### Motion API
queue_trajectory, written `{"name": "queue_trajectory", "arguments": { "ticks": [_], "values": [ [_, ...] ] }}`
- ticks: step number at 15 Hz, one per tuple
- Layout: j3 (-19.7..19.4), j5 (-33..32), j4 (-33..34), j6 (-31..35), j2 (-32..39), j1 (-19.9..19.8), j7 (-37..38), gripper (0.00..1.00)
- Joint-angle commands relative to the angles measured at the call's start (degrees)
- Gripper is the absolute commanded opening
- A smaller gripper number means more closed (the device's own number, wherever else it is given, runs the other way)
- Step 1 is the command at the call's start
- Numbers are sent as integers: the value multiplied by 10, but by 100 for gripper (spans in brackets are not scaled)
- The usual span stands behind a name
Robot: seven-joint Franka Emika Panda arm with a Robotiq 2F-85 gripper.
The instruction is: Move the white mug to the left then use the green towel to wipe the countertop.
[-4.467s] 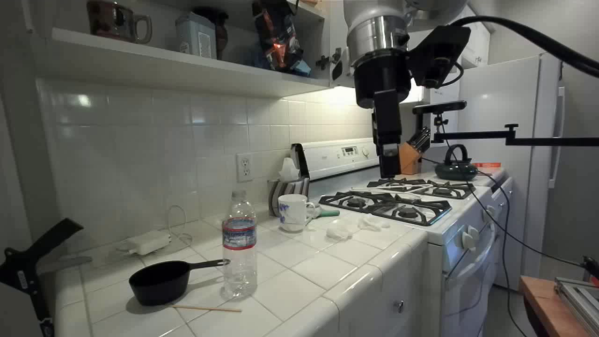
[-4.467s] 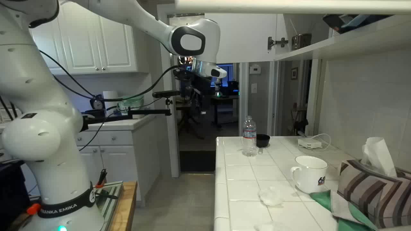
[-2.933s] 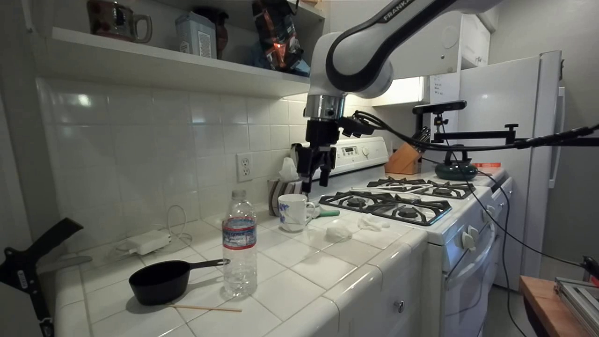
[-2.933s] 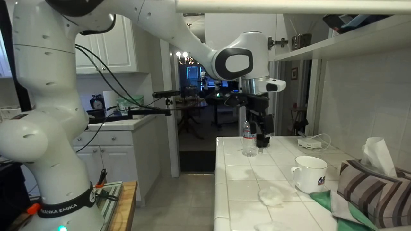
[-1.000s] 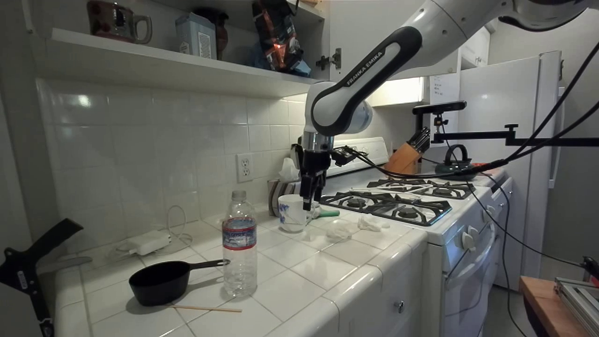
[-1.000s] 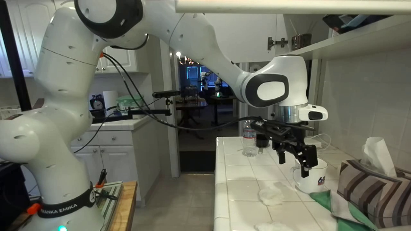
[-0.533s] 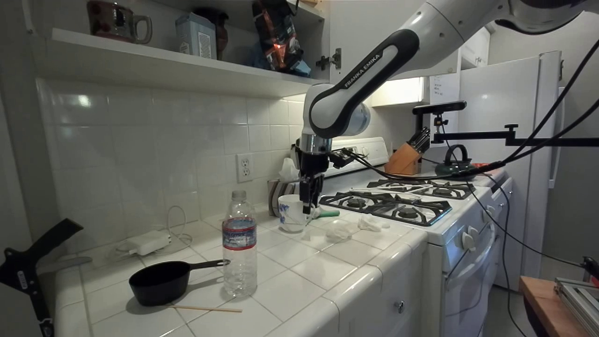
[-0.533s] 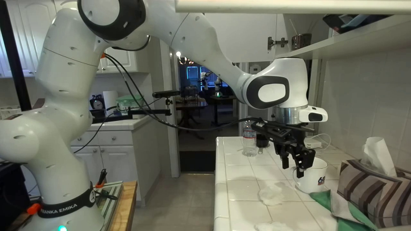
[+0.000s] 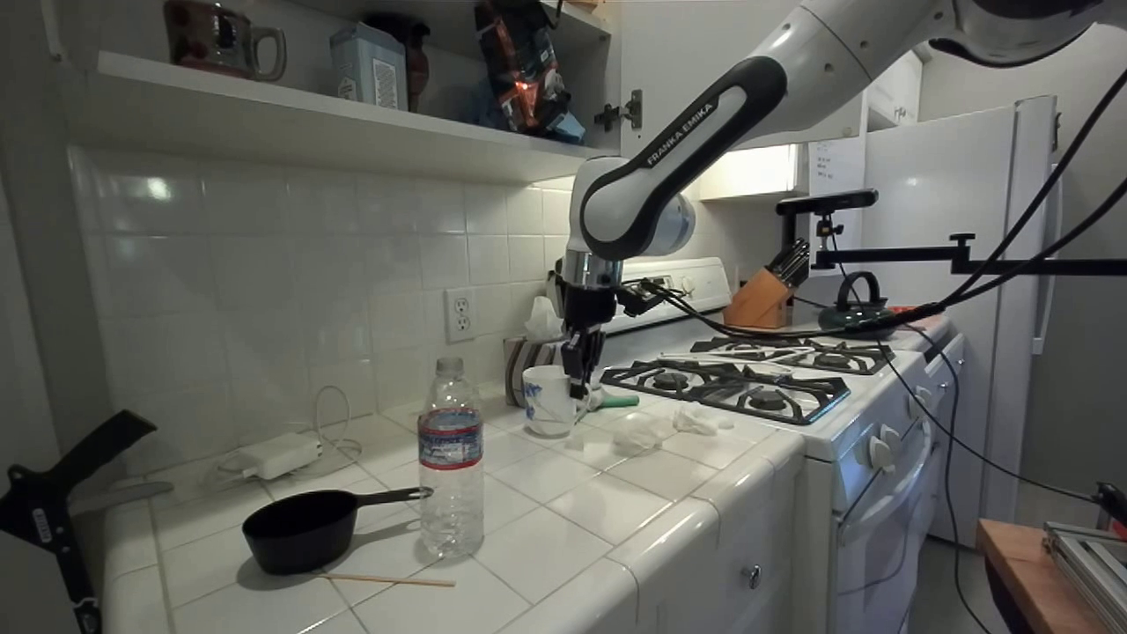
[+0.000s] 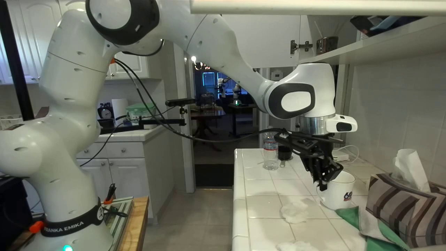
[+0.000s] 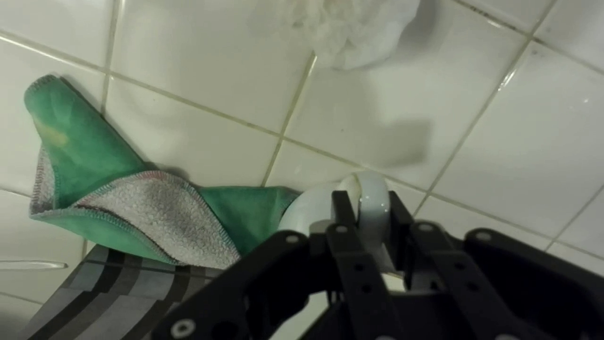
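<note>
Just beside the striped tissue box [image 10: 404,205], the green towel [image 11: 155,212] is seen folded; softness and little weight can be expected. A little farther from the box, the white mug [image 10: 338,193] is found upright; it is judged rigid, slick and breakable, best taken by its handle [image 11: 375,222]. Turned away from the box, that handle is clamped by the gripper [image 11: 371,202], whose gap is nearly closed.

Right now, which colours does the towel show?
The towel is mainly green and light grey; the wrist view shows it best.
</note>
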Motion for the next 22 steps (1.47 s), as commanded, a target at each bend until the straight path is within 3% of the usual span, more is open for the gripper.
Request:
{"name": "queue_trajectory", "arguments": {
  "ticks": [1, 2, 3, 12, 17, 22],
  "values": [
    [5, 6, 21, 9, 14, -4, -4, 21],
    [5, 4, 23, 10, 15, -3, -4, 6],
    [5, 2, 24, 12, 16, -2, -3, 2],
    [11, -14, 17, 21, 10, 14, -2, 4],
    [-3, -90, 63, -43, 17, 58, 17, 4],
    [14, -95, 166, -138, 43, 75, 2, 4]
  ]
}}
